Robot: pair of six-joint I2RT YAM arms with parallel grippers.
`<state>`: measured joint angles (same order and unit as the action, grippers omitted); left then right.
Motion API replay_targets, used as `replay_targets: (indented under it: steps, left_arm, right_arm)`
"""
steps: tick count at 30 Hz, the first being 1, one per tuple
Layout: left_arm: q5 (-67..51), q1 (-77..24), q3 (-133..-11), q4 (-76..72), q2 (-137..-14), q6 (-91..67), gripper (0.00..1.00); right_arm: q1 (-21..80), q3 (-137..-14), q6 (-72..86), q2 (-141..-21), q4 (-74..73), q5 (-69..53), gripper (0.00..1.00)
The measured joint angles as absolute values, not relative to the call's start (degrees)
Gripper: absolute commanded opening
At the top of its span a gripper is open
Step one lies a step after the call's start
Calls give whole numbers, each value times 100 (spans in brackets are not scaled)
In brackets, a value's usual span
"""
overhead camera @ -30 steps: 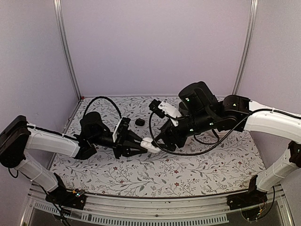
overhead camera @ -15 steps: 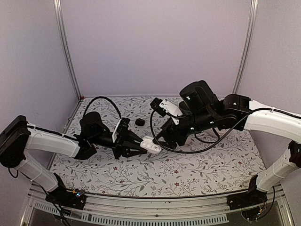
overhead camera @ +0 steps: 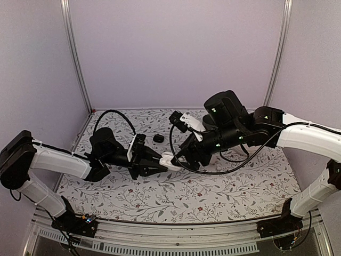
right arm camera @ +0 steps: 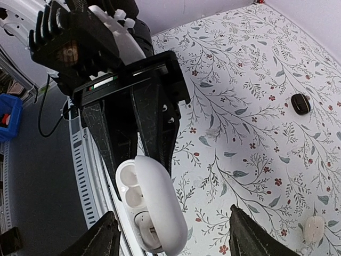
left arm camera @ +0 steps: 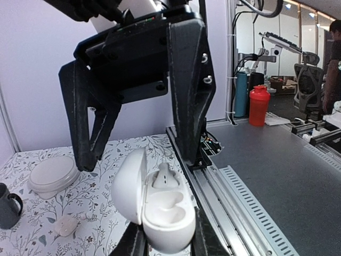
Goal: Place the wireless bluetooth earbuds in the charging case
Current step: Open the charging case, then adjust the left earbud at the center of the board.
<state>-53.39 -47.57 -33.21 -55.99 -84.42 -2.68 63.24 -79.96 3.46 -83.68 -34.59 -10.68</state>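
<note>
The left fingers (right arm camera: 155,128) clamped the white charging case (left arm camera: 160,213) from both sides, holding it off the floral worktop (overhead camera: 240,186) with its lid swung open. 1 earbud (left arm camera: 162,176) sat in its socket. The right fingers (left arm camera: 186,96) hung spread wide just above the case, gripping nothing. A 2nd earbud (left arm camera: 65,225) lay on the worktop.

robotics lab. test cell: plain walls (overhead camera: 176,53) w/ aluminium posts (overhead camera: 74,53), floral-covered worktop (overhead camera: 213,197), slotted metal rail (left arm camera: 240,202) at edge. beyond cell, left wrist view: grey bench (left arm camera: 277,176), red bottle (left arm camera: 259,105), office chair (left arm camera: 306,80), further arm rig (left arm camera: 277,40), person (left arm camera: 334,42).
</note>
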Motion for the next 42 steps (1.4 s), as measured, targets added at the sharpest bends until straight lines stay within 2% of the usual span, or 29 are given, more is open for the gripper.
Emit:
replay_targets:
  steps: [10,16,18,23,28,42]
  left_arm:
    - [-4965,-4757,-3201,-5690,-8444,121,0]
    - [-4707,-4762,-3142,-5811,-8466,268,0]
    - [-4663,-4764,-3131,-5850,-8538,307,0]
    - [-4591,-4768,-3133,-5996,-8827,318,0]
    - [-4589,-4768,-3135,-6090,-8965,274,0]
    - [-4646,-4772,-3135,-6228,-8965,169,0]
  right_arm:
    - [5927,-7824,888,-7623,-3387,-969,77]
    - [5017,-6753,1712,-7076,-3275,-976,76]
    - [4711,-6320,1977,-7043,-3297,-976,71]
    - [4088,-5452,2617,-7188,-3277,-963,50]
    - [3496,-4602,3229,-7581,-2845,-1103,40]
    - [2875,-4484,3684,-9000,-1695,-1085,34]
